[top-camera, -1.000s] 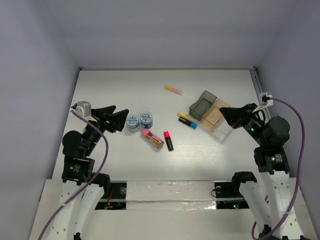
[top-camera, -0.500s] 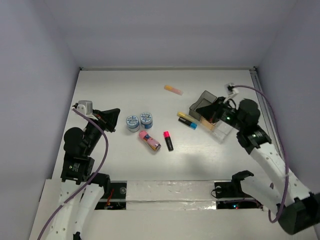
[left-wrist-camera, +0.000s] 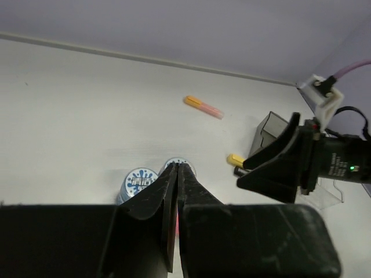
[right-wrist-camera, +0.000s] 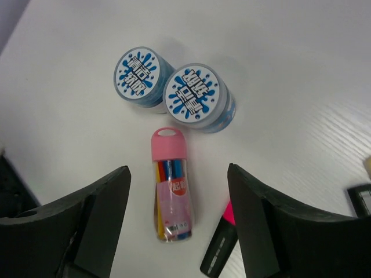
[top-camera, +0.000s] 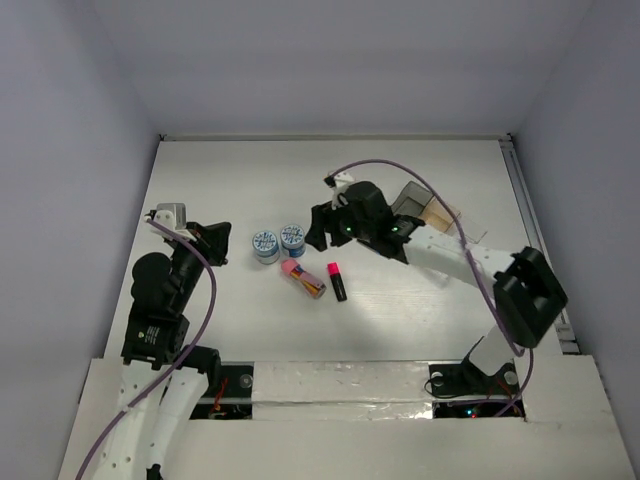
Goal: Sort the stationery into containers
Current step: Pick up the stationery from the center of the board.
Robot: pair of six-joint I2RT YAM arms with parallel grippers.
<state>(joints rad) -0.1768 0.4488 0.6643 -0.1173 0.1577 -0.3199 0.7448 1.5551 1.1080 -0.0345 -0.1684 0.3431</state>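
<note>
Right wrist view looks straight down on the pink-capped clear tube (right-wrist-camera: 170, 191). It lies on the white table (right-wrist-camera: 278, 52), in the gap between the 2 fingers (right-wrist-camera: 93, 226) of the right gripper (right-wrist-camera: 177, 174). The jaws stand wide apart and touch nothing.

The tube's long axis runs up and down this frame, with the cap toward the top, so it lies crosswise to the line from finger to finger. The jaws would therefore close on its narrow width, not its length. How high the fingertips hang above it cannot be told from these views.

Just above the cap, the 2 blue-and-white rolls (right-wrist-camera: 197, 95) sit touching each other. At the lower right, the pink-capped black marker (right-wrist-camera: 220, 246) lies slanted, near the tube's bottom end and close to the frame-right finger.

In the top external view the right arm reaches across to the middle of the frame, and the tube sits just below its gripper. The left gripper (left-wrist-camera: 177, 168) has its jaws pressed together on nothing and sits at the left of that frame, beyond the rolls. That makes the right gripper the nearer by far.

The next move looks like a reach to the right-hand blue-and-white roll and a squeeze across it. The likeliest snag is a finger catching the other roll. The trays (top-camera: 410, 198) wait toward the upper right of the top view.
</note>
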